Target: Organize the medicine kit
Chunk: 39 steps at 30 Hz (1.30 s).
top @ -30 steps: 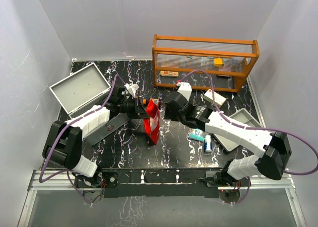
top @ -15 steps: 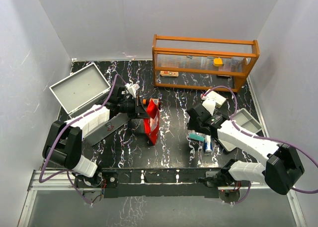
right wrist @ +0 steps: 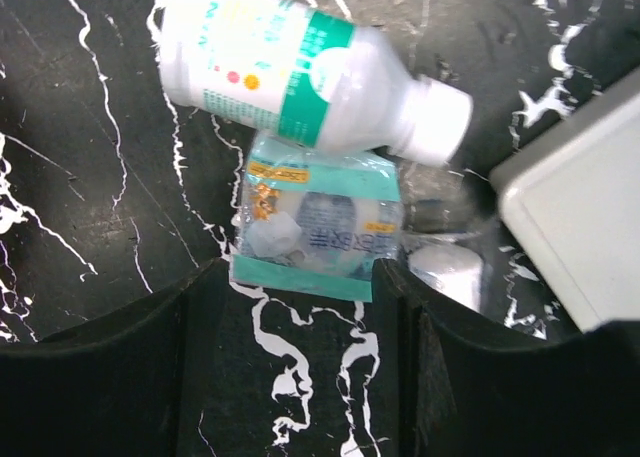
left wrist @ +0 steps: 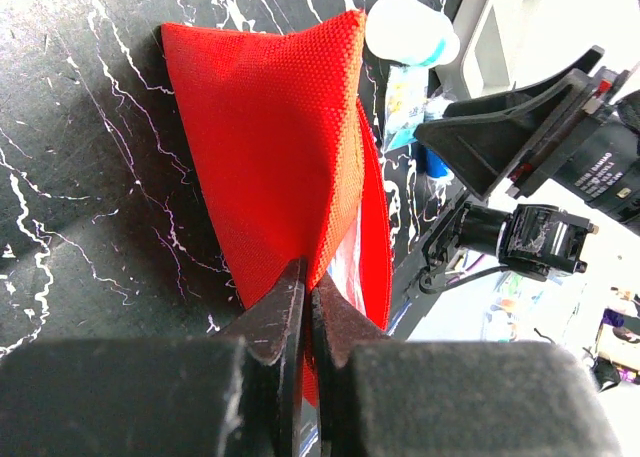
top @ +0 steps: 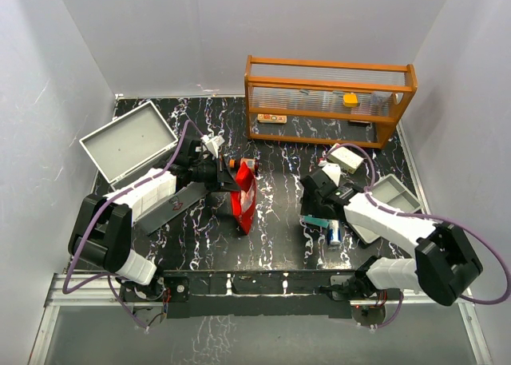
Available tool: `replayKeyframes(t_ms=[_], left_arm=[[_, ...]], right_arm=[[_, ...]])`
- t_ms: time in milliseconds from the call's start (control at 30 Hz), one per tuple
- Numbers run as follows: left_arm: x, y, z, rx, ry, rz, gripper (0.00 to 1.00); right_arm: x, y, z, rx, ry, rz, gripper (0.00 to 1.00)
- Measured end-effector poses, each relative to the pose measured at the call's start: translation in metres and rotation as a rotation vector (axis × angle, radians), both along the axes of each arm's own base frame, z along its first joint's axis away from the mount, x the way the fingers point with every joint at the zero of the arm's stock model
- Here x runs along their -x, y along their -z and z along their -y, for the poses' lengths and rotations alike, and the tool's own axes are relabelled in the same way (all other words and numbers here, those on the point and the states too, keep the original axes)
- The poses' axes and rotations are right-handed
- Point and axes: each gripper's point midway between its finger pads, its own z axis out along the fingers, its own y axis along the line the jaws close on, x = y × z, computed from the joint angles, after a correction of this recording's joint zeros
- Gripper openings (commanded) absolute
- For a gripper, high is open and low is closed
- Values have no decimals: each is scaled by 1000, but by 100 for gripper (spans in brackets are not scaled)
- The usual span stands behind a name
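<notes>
The medicine kit (top: 128, 144), a light-grey case, lies open at the far left. My left gripper (top: 231, 176) is shut on the top edge of a red fabric pouch (top: 244, 199). The left wrist view shows the jaws (left wrist: 308, 277) pinching the red cloth (left wrist: 270, 147). My right gripper (top: 318, 212) hovers open over a teal sachet (right wrist: 315, 227), with a finger on each side of its near edge (right wrist: 305, 277) and nothing gripped. A white bottle with a teal label (right wrist: 300, 72) lies on its side just beyond the sachet.
A small blue-and-white container (top: 334, 233) lies right of the sachet. A shallow grey tray (top: 390, 197) sits at the right, a white box (top: 346, 157) behind it. An orange shelf rack (top: 329, 97) holding small items stands at the back.
My right arm has swung away from the red pouch to the right and come down over the sachet, its jaws opening wider. The left arm and pouch have stayed still.
</notes>
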Motion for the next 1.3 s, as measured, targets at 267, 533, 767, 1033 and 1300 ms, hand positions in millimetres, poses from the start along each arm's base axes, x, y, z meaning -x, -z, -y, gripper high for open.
replayKeyframes(t_ms=[267,533,767,1033,1300], left_arm=[[-1,1,-1,-5,-6,1,0],[-2,1,-1,-12,-13,3,0],[-2,2,-2,-14,-14,5,0],[-3,3,-3,-20,-14,11,0],[-4,3,-3,-23,-14,16,0]], right_arm=[[-2,24,-15,-3,-85,-72,45],[-9,25,-23,4,-136,-81,40],[0,21,-41,-57,-270,-130,43],[-27,-13,-46,-40,-227,-41,47],[-33,3,-47,-22,-114,-80,44]])
